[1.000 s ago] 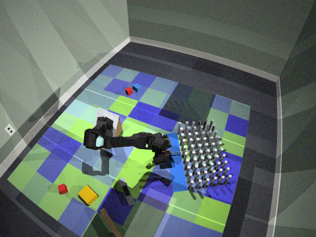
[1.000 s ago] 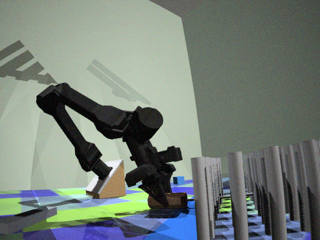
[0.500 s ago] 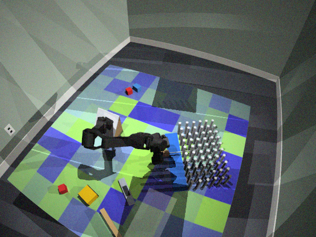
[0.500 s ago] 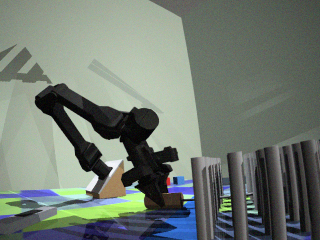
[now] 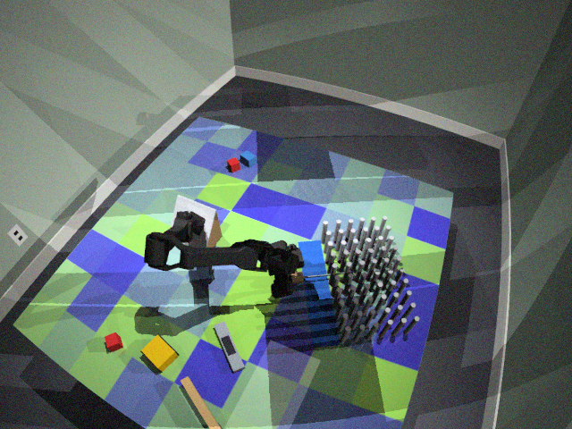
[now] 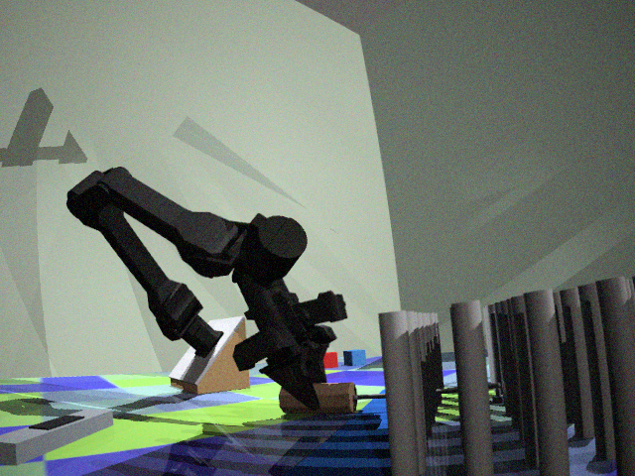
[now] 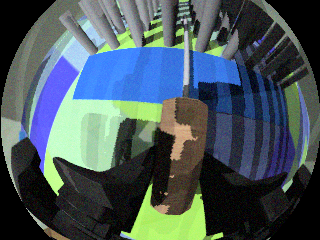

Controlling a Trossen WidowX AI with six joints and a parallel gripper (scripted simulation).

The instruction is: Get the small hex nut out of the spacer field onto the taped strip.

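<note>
My gripper is shut on the brown wooden handle of a tool, low over the table before the blue taped strip. The tool's thin metal rod crosses above the strip and runs in between the standing grey spacers. In the exterior view a small dark tip shows among the spacers. The spacers in view stand upright. I cannot make out the hex nut in any view.
A grey bar with a dark inset, a yellow block, a red cube and a wooden stick lie on the near side. A white-faced wedge is by the arm's base. Red and blue cubes lie at the back.
</note>
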